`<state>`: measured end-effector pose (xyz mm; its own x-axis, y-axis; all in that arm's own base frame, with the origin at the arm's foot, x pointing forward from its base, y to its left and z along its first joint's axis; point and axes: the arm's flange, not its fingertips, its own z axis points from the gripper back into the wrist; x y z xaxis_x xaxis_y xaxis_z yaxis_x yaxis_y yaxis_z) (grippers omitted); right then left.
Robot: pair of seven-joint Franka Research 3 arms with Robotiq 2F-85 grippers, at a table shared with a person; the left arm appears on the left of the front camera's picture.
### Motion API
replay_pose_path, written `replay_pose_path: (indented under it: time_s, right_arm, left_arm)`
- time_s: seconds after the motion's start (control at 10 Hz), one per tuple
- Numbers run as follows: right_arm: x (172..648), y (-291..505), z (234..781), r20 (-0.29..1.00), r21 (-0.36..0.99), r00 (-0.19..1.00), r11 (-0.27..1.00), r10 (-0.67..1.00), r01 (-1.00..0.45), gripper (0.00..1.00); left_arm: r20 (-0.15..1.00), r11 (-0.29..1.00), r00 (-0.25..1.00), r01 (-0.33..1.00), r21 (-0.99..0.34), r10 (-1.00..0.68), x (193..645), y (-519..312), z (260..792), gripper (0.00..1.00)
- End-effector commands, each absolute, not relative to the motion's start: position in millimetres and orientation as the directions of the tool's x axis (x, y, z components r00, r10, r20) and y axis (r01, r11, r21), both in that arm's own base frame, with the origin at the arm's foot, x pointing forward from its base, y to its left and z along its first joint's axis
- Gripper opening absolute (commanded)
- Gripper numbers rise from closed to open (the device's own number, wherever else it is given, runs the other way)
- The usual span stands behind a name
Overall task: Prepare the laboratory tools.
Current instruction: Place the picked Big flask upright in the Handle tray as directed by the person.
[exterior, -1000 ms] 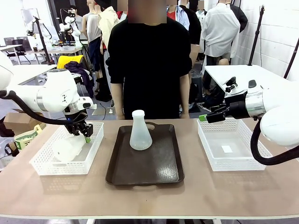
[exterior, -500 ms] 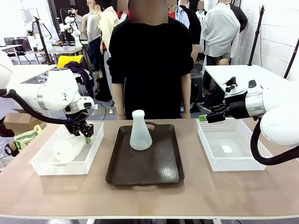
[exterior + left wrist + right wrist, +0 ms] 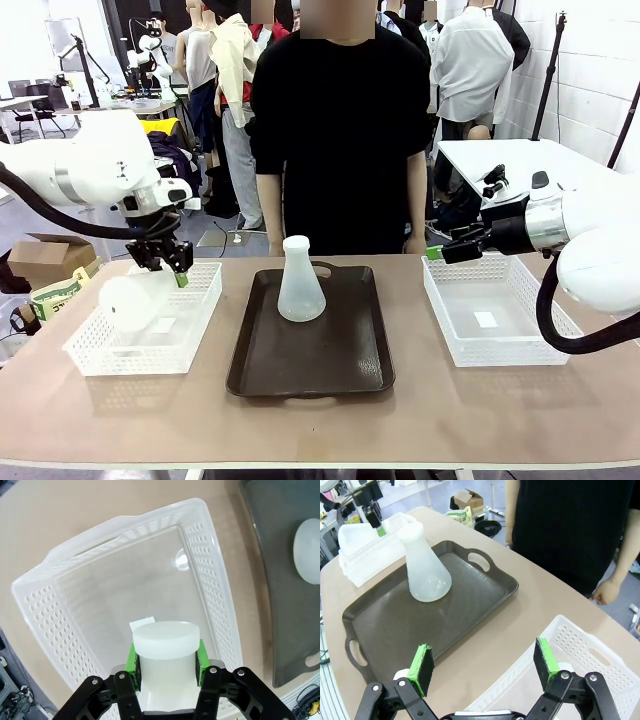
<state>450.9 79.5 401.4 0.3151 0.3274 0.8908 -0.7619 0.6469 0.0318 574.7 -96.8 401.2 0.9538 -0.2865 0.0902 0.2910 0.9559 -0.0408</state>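
Note:
One frosted-white conical flask (image 3: pixel 299 281) stands upright on the dark brown tray (image 3: pixel 312 370), also seen as the flask (image 3: pixel 424 565) in the right wrist view. A second flask (image 3: pixel 131 300) hangs tilted above the left white basket (image 3: pixel 146 347), its neck held by my left gripper (image 3: pixel 166 264), which is shut on it. In the left wrist view the flask neck (image 3: pixel 165 656) sits between the green pads (image 3: pixel 131 659). My right gripper (image 3: pixel 437 251) hovers open over the right basket's back-left corner, its fingers (image 3: pixel 420 664) spread with nothing between them.
A person in black stands at the far edge behind the tray (image 3: pixel 400 630). The right white basket (image 3: pixel 500 345) holds only a small label. The left basket (image 3: pixel 205 560) lies below the lifted flask. Bare table runs along the front edge.
My left gripper has risen out of the left basket, lifting the flask with it. The right arm and the flask on the tray have not moved. The person shifted slightly right.

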Motion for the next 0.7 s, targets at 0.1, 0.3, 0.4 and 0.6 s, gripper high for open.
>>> replay_pose_path:
  time_s: [0.1,0.3,0.4,0.6]
  right_arm:
    - [449,79,405,0.892,0.038,0.319,0.650,0.320,-0.759,1.00]
    - [449,79,405,0.892,0.038,0.319,0.650,0.320,-0.759,1.00]
    - [449,79,405,0.892,0.038,0.319,0.650,0.320,-0.759,1.00]
    - [449,79,405,0.892,0.038,0.319,0.650,0.320,-0.759,1.00]
  left_arm:
    - [0.143,0.955,0.945,0.298,-0.001,-0.295,540,-102,433,0.00]
    - [0.173,0.950,0.935,0.312,0.012,-0.309,528,-104,445,0.00]
    - [0.187,0.944,0.926,0.331,0.009,-0.327,519,-105,450,0.00]
    - [0.232,0.932,0.905,0.363,0.011,-0.356,505,-111,462,0.00]
